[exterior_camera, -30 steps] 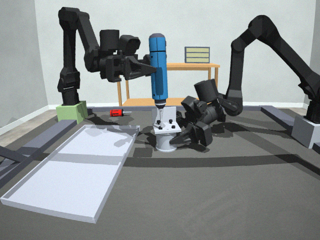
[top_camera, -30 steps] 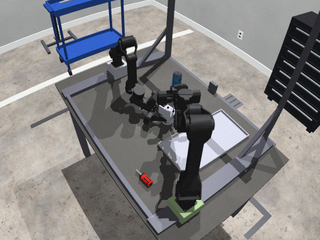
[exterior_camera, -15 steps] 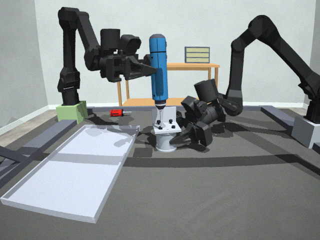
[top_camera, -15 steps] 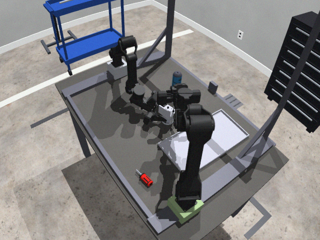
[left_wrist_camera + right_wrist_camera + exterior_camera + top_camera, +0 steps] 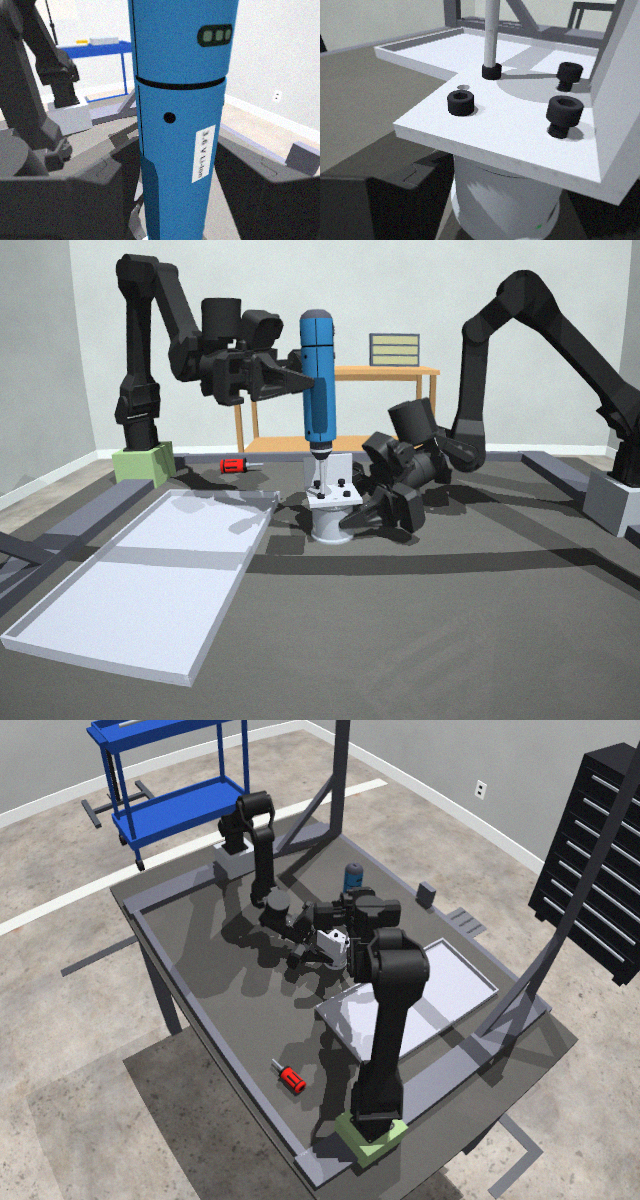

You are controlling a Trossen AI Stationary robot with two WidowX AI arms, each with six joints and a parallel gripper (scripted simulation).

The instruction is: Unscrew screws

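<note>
The joint module [image 5: 331, 523] [image 5: 507, 200] stands upright, the white bracket [image 5: 354, 499] [image 5: 432, 117] on top. My left gripper [image 5: 314, 382] [image 5: 176, 142] is shut on the blue electric screwdriver [image 5: 316, 333] [image 5: 175, 120], held upright. Its bit [image 5: 323, 475] [image 5: 491, 35] meets a low-sitting screw [image 5: 321, 496] [image 5: 491, 72]. Another screw [image 5: 346, 493] [image 5: 460, 103] also sits low. Two screws by the bracket's upright wall, a nearer one [image 5: 564, 112] and a farther one [image 5: 569, 73], stand raised with shanks showing. My right gripper [image 5: 337, 524] is shut on the joint module, low down; its far finger is mostly hidden.
A white tray [image 5: 454, 968] [image 5: 155, 596] lies beside the module, near its corner. A red hand screwdriver [image 5: 293, 1080] [image 5: 233, 465] lies on the table near the green arm base [image 5: 372, 1143]. A small grey block [image 5: 425, 894] stands at the table edge.
</note>
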